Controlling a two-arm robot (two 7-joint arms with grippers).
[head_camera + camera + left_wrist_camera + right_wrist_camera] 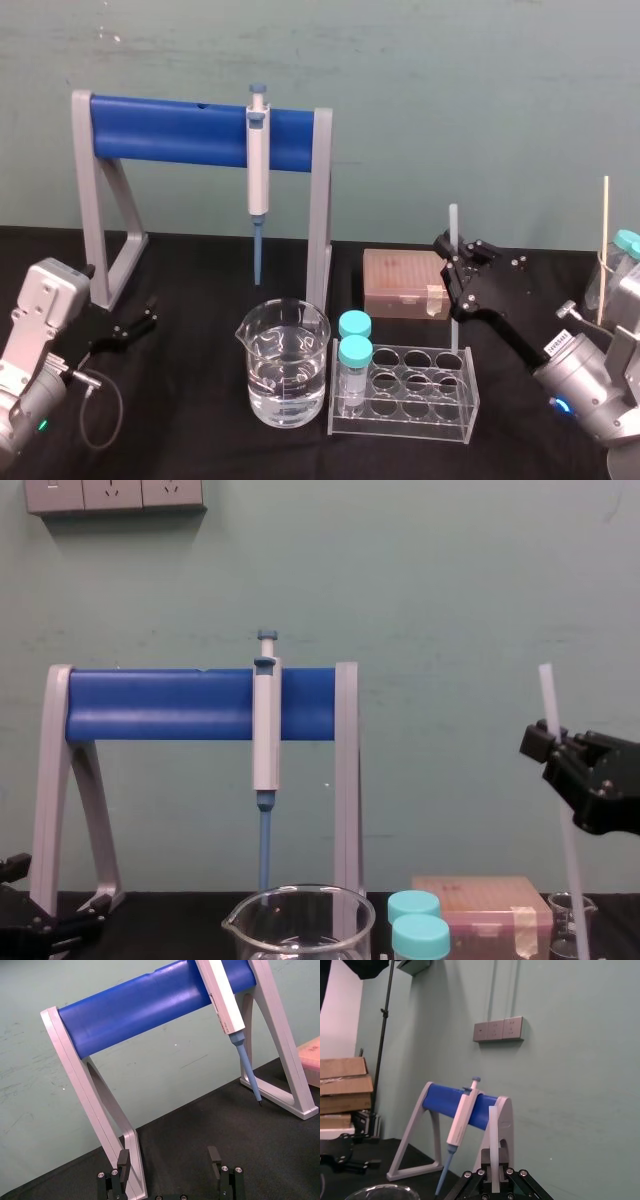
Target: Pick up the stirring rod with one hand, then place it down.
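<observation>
Leftmost, note the left gripper [150,312] parked near the table's [200,440] left edge, spread open. Rightward, see the right gripper [452,262] pinching the stirring rod [453,225] upright over the tube rack's [400,420] right end. Might slip or swing in so narrow a pinch and clip the rack. Looks thin, straight, translucent white.

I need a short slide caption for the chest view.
Right gripper holds the stirring rod nearly upright, right of the pipette stand.

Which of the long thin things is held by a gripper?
The translucent-white stirring rod, upright in the right gripper. The pipette hangs on the blue stand; the thin stick stands far right.
</observation>
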